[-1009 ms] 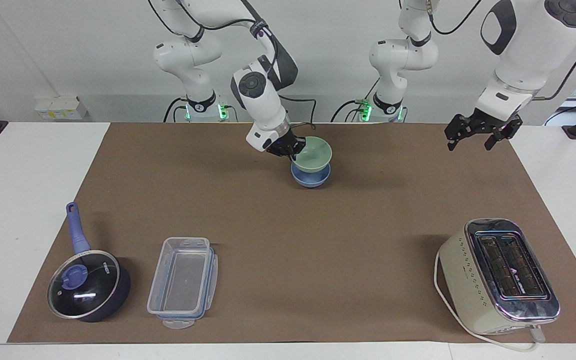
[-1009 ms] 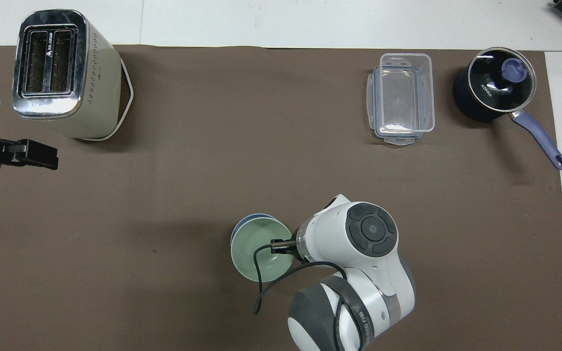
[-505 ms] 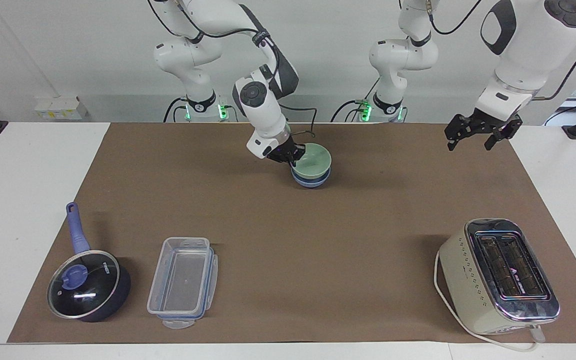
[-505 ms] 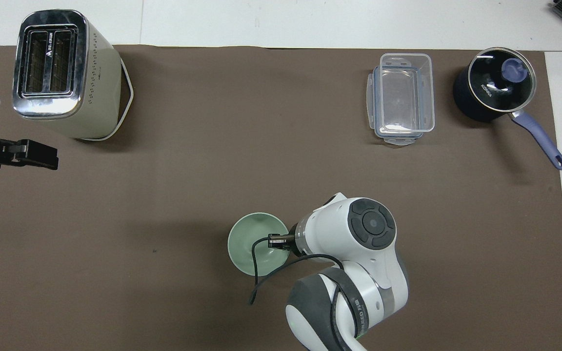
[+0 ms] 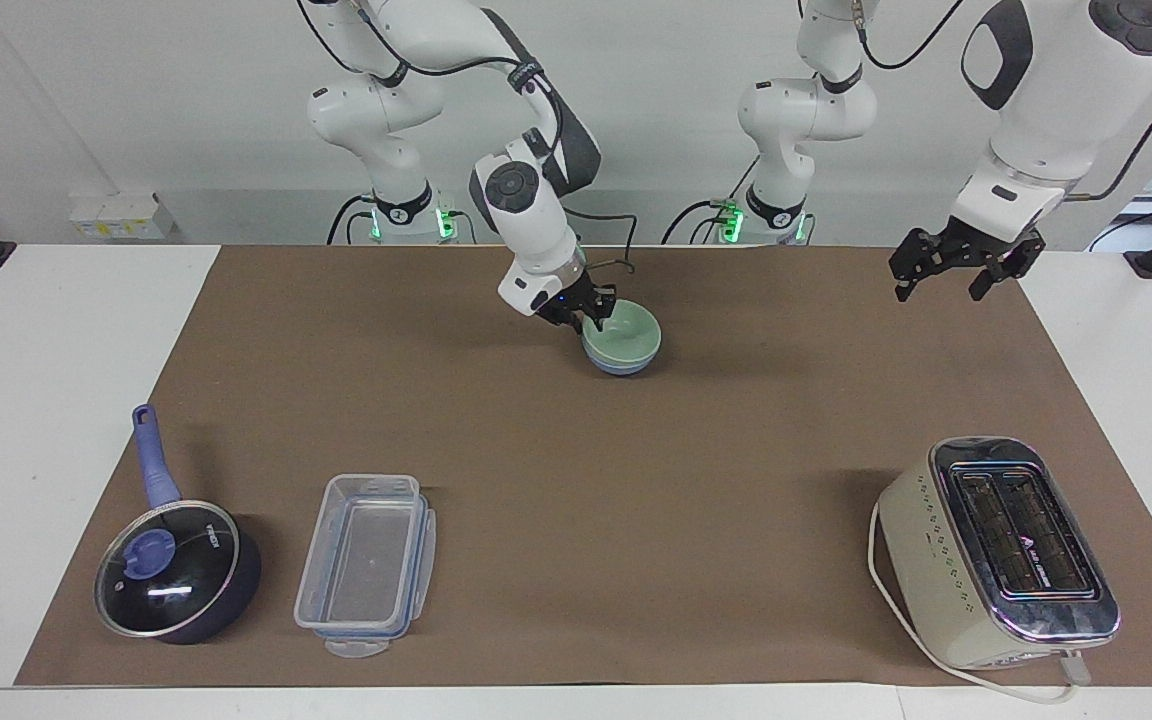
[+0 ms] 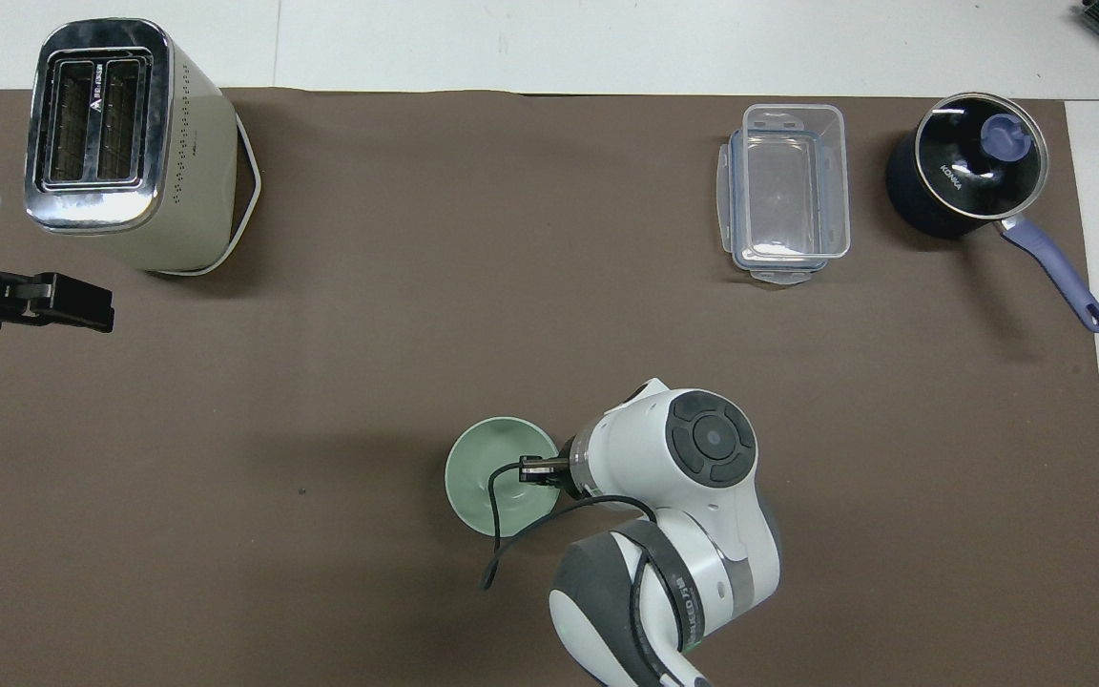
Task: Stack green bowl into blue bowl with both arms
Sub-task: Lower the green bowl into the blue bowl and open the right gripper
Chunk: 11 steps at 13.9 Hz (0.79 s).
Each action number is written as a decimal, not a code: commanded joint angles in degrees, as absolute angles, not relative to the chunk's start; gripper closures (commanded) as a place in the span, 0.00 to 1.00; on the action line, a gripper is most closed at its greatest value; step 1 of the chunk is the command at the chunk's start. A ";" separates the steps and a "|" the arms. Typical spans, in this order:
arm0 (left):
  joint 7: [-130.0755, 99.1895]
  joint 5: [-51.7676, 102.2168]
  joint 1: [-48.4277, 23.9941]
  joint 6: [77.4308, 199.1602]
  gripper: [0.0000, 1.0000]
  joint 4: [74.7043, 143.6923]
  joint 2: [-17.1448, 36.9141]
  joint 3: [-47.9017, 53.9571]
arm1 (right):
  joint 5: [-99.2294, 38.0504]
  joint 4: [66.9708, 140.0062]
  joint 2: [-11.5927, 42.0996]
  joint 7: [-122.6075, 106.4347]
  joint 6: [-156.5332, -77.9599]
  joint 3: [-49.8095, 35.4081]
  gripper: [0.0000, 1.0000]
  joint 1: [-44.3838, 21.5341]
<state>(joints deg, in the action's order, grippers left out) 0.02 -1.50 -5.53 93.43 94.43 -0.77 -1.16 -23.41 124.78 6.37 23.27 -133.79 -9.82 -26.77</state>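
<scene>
1. I am seeing my right gripper [image 5: 596, 318] sitting at the green bowl's [image 5: 626, 336] rim; its fingers are parting.
2. The green bowl is nesting inside the blue bowl [image 5: 621, 367], near the robots.
3. My left gripper [image 5: 948, 272] is waiting with jaws spread wide, hanging over the mat [image 5: 576, 480].

— What sits on the brown mat [image 5: 576, 470] at the end farthest from the robots?

— 3 things. A cream toaster [image 5: 996, 555] with 2 slots stands toward the left arm's end, its white cord [image 5: 896, 620] looping beside it.

— And toward the right arm's end?

— A clear plastic container [image 5: 366, 565], with its lid on, just beside a dark pan [image 5: 176, 570] with a glass lid and a blue handle [image 5: 154, 455].
</scene>
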 commanded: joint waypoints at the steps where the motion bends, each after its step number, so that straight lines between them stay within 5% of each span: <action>1: 0.26 -2.55 -4.92 91.85 0.00 92.81 -0.09 -0.62 | -24.96 125.25 6.15 22.41 -135.00 -9.58 0.58 -27.07; 4: 0.26 -2.55 -4.92 91.85 0.00 92.81 -0.09 -0.62 | -25.05 124.98 4.49 22.59 -134.48 -9.49 0.57 -26.55; 8: 0.26 -2.55 -4.92 91.85 0.00 92.81 -0.09 -0.62 | -24.00 124.98 -2.70 20.84 -127.03 -9.05 0.25 -20.94; 11: 0.26 -2.55 -4.92 91.85 0.00 92.81 -0.09 -0.62 | -21.99 124.98 -8.16 15.13 -121.30 -8.96 0.12 -13.73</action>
<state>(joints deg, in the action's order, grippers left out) 0.02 -1.50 -5.53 93.42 94.43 -0.77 -1.16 -23.09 123.99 -4.20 18.43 -124.10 -8.64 -17.69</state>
